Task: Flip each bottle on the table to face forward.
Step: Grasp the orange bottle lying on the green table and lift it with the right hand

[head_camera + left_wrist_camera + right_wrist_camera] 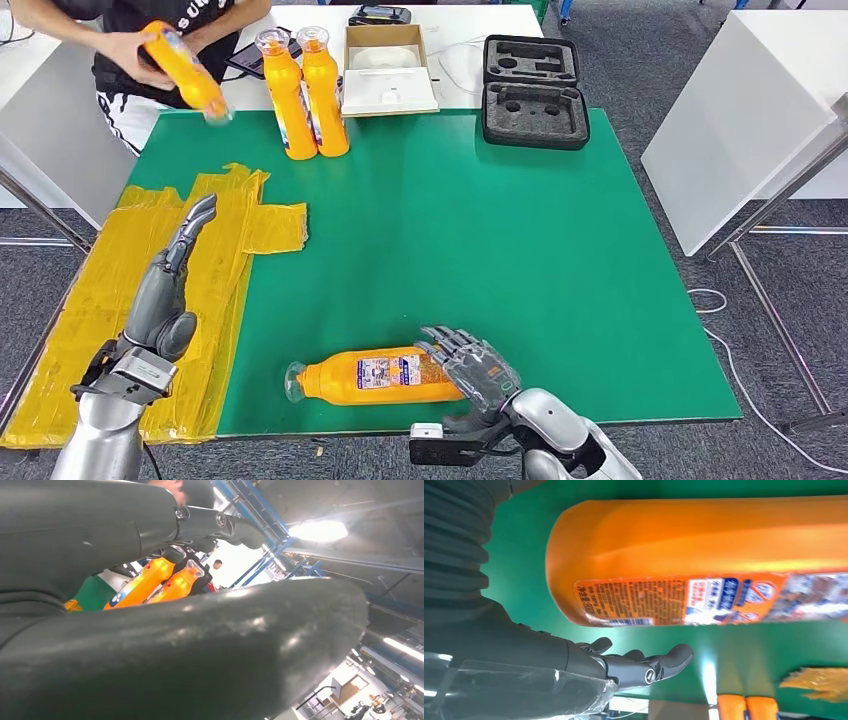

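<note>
A green table (480,250) stands on grey carpet, with yellow taped sheeting (130,300) over its near-left part and a white table (760,110) off to the right. A black foam case (535,92) lies at its far edge. Two orange bottles (305,92) stand upright at the far edge; a person's hand (135,48) tilts a third bottle (185,70). The lying bottle (375,378), orange with a printed label, rests on its side near the front edge, base against the right hand (475,372), whose spread fingers (649,664) lie alongside without gripping. The left hand (170,290) is raised above the table, fingers extended, holding nothing.

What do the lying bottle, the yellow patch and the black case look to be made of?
Lying bottle: likely glossy orange plastic, by its sheen, with a printed paper or film label. Yellow patch: wrinkled shiny tape or film, seemingly. Black case: matte, probably foam, with cut-out recesses.
</note>
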